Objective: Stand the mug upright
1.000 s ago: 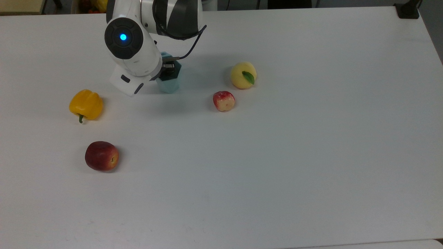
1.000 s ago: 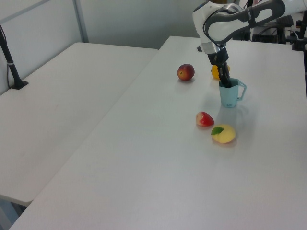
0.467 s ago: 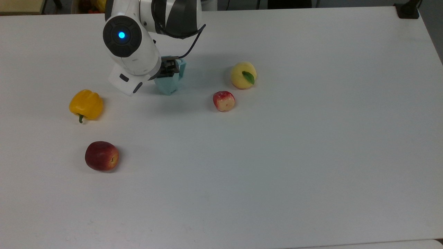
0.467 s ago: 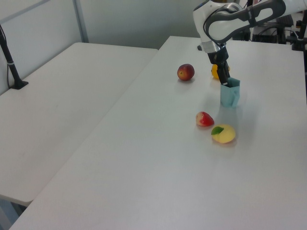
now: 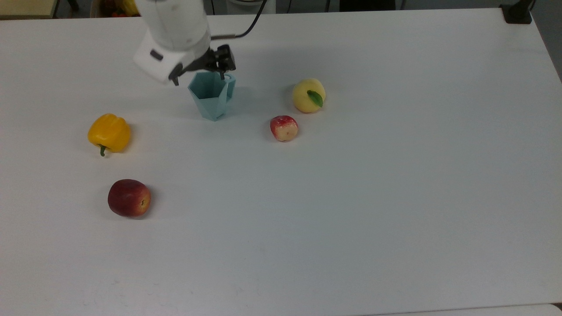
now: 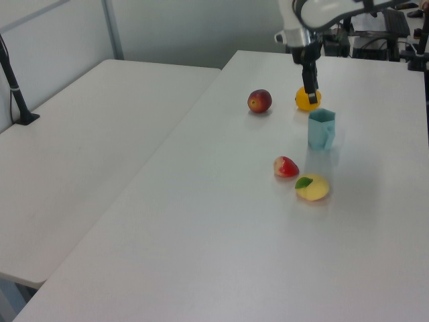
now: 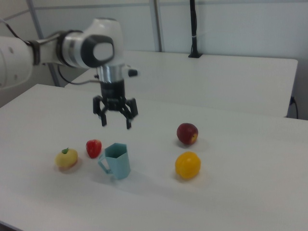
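While the mug [image 7: 117, 160] stands upright on the white counter [image 5: 351, 197], mouth up and base down, the end effector [image 7: 115, 117] hangs in the air above it with its two fingers spread apart and nothing between them, clear of the rim. In the right view the arm [image 7: 62, 48] reaches in from the right view's left, its last joint bends downward, and the wrist points straight down at the counter, so the fingers [image 7: 129, 122] dangle over the mug's open top. In the top view the end effector [image 5: 199, 72] sits at the far edge of the mug [image 5: 211, 95], with the white wrist housing [image 5: 169, 52] angled toward the top view's left. In the left view the end effector [image 6: 310, 87] hangs above and slightly behind the mug [image 6: 322, 129], with a gap of air between them. The mug's handle faces the right view's left. A yellow pepper [image 5: 109, 133] lies well apart on the top view's left, and a dark red apple [image 5: 129, 198] lies nearer the camera below it. On the top view's right of the mug are a small red apple [image 5: 284, 127] and, just beyond it, a yellow peach with a green leaf [image 5: 309, 95].
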`<action>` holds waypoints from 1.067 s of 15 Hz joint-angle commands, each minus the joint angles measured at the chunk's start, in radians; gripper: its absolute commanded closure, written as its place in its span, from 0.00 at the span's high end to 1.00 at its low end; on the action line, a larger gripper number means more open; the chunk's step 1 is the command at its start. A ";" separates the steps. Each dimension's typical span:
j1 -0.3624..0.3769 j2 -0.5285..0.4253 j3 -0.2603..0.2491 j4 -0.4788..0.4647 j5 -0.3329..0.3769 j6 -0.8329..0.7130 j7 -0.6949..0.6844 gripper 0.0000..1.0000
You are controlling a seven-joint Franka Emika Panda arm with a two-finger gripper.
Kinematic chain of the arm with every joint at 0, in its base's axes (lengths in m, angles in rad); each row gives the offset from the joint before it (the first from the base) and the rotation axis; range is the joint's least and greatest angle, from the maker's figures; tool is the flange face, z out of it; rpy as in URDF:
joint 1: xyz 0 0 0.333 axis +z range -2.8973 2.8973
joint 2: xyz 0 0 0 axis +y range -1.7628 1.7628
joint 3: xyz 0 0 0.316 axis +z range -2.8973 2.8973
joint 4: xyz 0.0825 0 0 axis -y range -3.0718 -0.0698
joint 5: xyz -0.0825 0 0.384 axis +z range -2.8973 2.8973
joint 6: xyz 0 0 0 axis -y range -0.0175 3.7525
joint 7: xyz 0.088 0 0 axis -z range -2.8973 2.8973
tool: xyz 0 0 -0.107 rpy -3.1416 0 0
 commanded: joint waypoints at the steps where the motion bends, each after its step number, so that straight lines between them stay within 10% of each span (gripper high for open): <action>1: 0.011 -0.127 0.066 -0.003 0.011 -0.023 0.243 1.00; 9: -0.003 -0.316 0.175 -0.016 0.103 -0.147 0.466 1.00; 16: 0.055 -0.370 0.055 -0.062 0.168 -0.071 0.266 1.00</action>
